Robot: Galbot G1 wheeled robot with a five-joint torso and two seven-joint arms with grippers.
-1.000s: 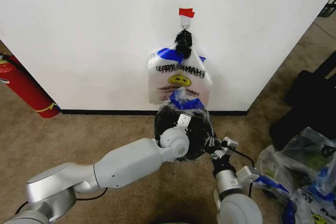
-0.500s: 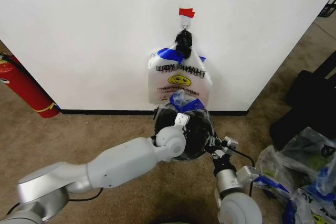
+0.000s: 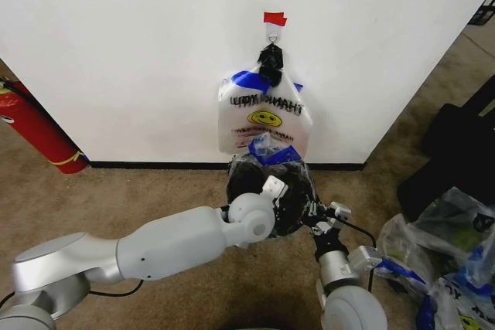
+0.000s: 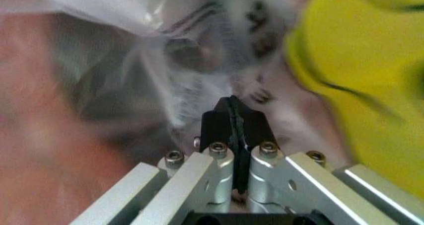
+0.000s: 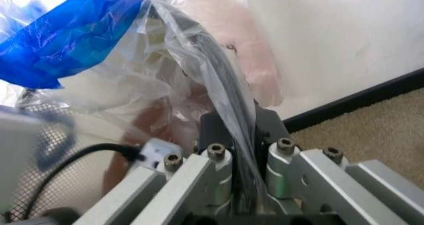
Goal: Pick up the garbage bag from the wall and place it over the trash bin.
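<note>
The right gripper pinches the garbage bag [image 3: 272, 161] draped over the trash bin [image 3: 271, 191] at the foot of the wall [image 3: 139, 59].

The left gripper [image 4: 233, 116] is down inside the bin's mouth, its jaws pressed together; the blur there makes it hard to say how much film, if any, is caught. The right gripper [image 5: 233, 130] is at the bin's right side, jaws closed on a taut strand of the same bag, whose blue handle [image 5: 63, 34] bunches above the rim. Behind the bin, a clipped bunch of bags [image 3: 264, 112] hangs from the hook [image 3: 272, 33] under the red tape [image 3: 274, 18]. A fire extinguisher [image 3: 35, 127] stands on the floor far to the left.
</note>
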